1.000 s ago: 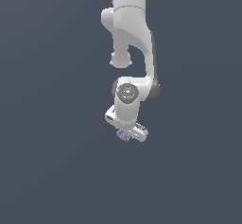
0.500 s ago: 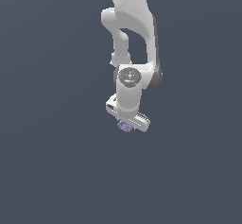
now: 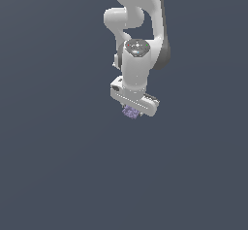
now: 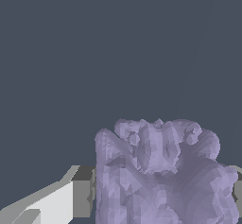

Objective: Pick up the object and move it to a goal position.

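while the arm hangs down from the top of the exterior view, its gripper (image 3: 131,111) points at the plain dark floor with the object (image 3: 130,111) tucked just under the white hand. in the wrist view the lavender lump (image 4: 160,171) fills the space between two fingers (image 4: 82,192), one pad touching each side of it, so the fingers look closed on the object and carrying it. no shadow or contact line shows how far it is above the floor, and i cannot tell that. no goal marker appears in either view. the step in hand seems to be the carry phase, after the pick. the next move calls for keeping the squeeze steady and travelling to the goal spot, wherever that lies outside these views.
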You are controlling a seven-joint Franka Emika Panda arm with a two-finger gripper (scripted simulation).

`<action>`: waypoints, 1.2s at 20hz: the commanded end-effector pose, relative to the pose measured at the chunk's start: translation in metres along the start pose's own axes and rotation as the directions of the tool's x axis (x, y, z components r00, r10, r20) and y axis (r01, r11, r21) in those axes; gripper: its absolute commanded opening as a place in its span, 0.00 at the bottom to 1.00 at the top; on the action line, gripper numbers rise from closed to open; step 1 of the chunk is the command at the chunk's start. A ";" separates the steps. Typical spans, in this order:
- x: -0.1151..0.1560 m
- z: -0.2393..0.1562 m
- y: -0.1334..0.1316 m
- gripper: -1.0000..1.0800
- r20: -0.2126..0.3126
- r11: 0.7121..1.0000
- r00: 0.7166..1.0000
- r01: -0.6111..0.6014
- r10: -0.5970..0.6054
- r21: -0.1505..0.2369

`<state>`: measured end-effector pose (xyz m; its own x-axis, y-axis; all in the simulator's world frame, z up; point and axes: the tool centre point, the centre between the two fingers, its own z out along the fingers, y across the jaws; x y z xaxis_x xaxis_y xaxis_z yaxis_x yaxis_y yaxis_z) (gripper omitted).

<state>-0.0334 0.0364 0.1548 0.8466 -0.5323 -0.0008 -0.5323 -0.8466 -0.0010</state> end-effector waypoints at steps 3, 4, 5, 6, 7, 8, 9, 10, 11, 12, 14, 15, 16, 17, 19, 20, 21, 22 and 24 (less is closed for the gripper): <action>-0.021 -0.033 0.008 0.00 0.000 1.000 1.000 0.000 0.000 0.000; -0.026 -0.041 0.010 0.00 0.000 1.000 1.000 0.000 0.000 0.000; -0.031 -0.048 0.012 0.00 0.000 1.000 1.000 0.000 0.000 0.000; -0.036 -0.056 0.013 0.00 0.000 1.000 1.000 0.000 0.000 0.000; -0.040 -0.063 0.015 0.00 0.000 1.000 1.000 0.000 0.000 0.000; -0.045 -0.071 0.017 0.00 -0.001 1.000 1.000 0.000 0.000 -0.001; -0.050 -0.079 0.019 0.00 -0.001 1.000 1.000 0.000 0.000 -0.001; -0.054 -0.086 0.020 0.00 -0.001 1.000 1.000 0.000 0.000 -0.001; -0.059 -0.093 0.022 0.00 -0.001 1.000 1.000 0.000 0.000 -0.001; -0.063 -0.100 0.023 0.00 -0.001 1.000 1.000 0.000 0.000 -0.001; -0.070 -0.113 0.026 0.00 -0.001 1.000 1.000 0.000 0.000 -0.001; -0.074 -0.119 0.027 0.00 -0.001 1.000 1.000 0.000 0.000 -0.001; -0.077 -0.125 0.028 0.00 -0.002 1.000 1.000 0.000 0.000 -0.002; -0.080 -0.130 0.029 0.00 -0.002 1.000 1.000 0.000 0.000 -0.002; -0.086 -0.140 0.031 0.00 -0.002 1.000 1.000 0.000 0.000 -0.002; -0.088 -0.144 0.032 0.00 -0.002 1.000 1.000 0.000 0.000 -0.002; -0.090 -0.148 0.032 0.00 -0.002 1.000 1.000 0.000 0.000 -0.002; -0.092 -0.151 0.033 0.00 -0.002 1.000 1.000 0.000 0.000 -0.002; -0.095 -0.157 0.034 0.00 -0.002 1.000 1.000 0.000 0.000 -0.002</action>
<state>-0.1293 0.0576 0.3070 0.8464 -0.5325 0.0015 -0.5325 -0.8464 0.0002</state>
